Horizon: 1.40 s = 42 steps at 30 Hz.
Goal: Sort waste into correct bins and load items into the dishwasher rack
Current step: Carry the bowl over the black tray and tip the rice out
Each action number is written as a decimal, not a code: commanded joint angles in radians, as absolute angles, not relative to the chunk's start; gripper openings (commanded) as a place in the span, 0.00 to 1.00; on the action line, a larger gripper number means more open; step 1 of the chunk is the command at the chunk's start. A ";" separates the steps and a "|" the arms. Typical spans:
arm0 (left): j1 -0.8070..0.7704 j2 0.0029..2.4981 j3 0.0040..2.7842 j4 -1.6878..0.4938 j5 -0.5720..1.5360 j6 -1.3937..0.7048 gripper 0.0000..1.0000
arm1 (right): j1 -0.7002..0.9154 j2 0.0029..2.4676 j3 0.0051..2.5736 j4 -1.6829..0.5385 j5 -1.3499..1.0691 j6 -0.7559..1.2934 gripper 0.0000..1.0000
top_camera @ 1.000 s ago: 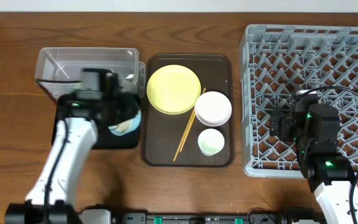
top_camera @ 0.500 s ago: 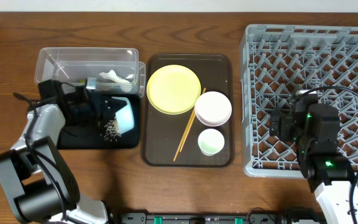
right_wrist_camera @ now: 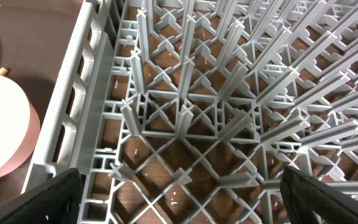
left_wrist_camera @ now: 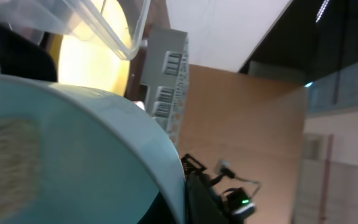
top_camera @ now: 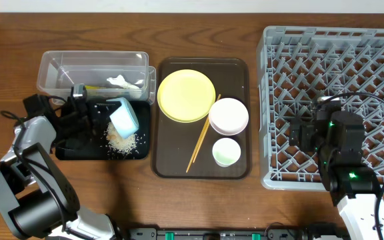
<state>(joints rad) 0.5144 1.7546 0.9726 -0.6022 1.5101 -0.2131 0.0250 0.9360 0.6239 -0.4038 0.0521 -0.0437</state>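
Roughly a third of the job looks done, by my reckoning. My left tool (top_camera: pixel 104 115) seems clenched on the rim of the round light-blue bowl (top_camera: pixel 124 117). My fingers are hidden, but the bowl hangs tipped above the shallow black rectangular tray (top_camera: pixel 69 151) with nothing else bearing it. From overhead the bowl shows edge-on, its long side running diagonally from the far left to the near right. Its mouth appears turned down toward the tray, though I cannot be sure of that.

Just beneath the bowl, the pile of whitish-beige rice-like grains (top_camera: pixel 121 141) lies scattered on the black tray, so I judge the tipping-out is nearly finished. Behind the tray, the crumpled white tissue (top_camera: pixel 124 83) already sits in the clear plastic rectangular tub (top_camera: pixel 45 70).

Everything else remains. On the dark brown serving tray (top_camera: pixel 235 170) rest the round yellow plate (top_camera: pixel 186 95), the white bowl (top_camera: pixel 228 115) and the small pale cup (top_camera: pixel 226 151). The thin wooden chopsticks (top_camera: pixel 203 133) lie there too, slanting from beside the plate toward the tray's near left.

My right tool (right_wrist_camera: pixel 179 202) is released, pads wide apart. It hovers over the large grey plastic lattice rack (top_camera: pixel 272 100), which holds nothing yet, at the right of the wooden table (top_camera: pixel 19 40).
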 commanded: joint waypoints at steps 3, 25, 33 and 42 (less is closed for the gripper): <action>0.522 1.756 0.967 -0.605 1.572 -0.396 0.06 | 0.033 0.935 0.643 -0.405 0.048 -0.030 0.99; 0.522 1.756 0.967 -0.472 1.573 -0.375 0.06 | 0.033 0.935 0.643 -0.405 0.048 -0.031 0.99; 0.522 1.756 0.967 -0.469 1.571 -0.513 0.06 | 0.033 0.935 0.643 -0.405 0.048 -0.030 0.99; 0.398 1.607 0.967 -0.442 1.412 -0.359 0.06 | 0.033 0.935 0.643 -0.405 0.048 -0.030 0.99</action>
